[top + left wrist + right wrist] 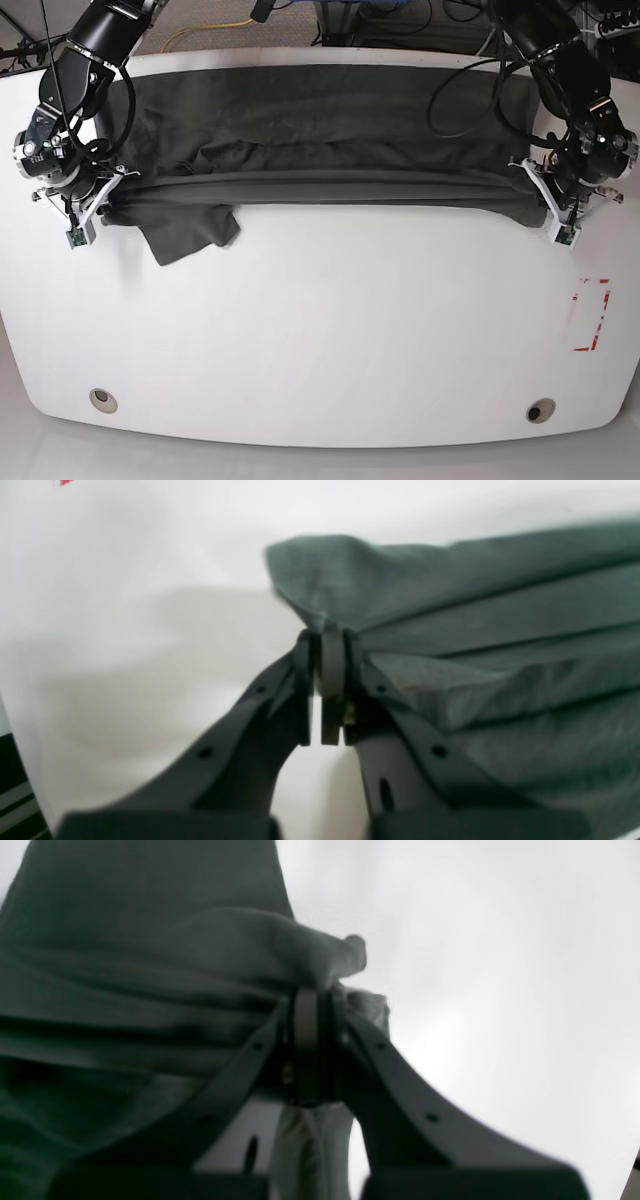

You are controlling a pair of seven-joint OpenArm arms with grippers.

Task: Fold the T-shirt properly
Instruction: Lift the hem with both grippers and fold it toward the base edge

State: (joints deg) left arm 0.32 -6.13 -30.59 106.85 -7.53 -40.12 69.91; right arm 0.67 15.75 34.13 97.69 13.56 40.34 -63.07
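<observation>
Dark grey cloth stretches from one side of the white table (pixel 320 330) to the other. It is the T-shirt (pixel 320 135), and it lies at the far side of the table, long from side to side. Its near edge is lifted and pulled into a tight line between the two arms.

At one end, the left gripper (pixel 562 205) pinches the shirt. At the other end, the right gripper (pixel 82 205) does the same. In the wrist views, each pair of fingers is pressed together on a bunched bit of cloth. Each arm reaches in from the far side and bends down, with its fingers pointing at the table.

One sleeve (pixel 188 232) hangs loose near the right gripper.

I think both arms must carry this edge together, across the shirt's short way, to make a fold.
</observation>
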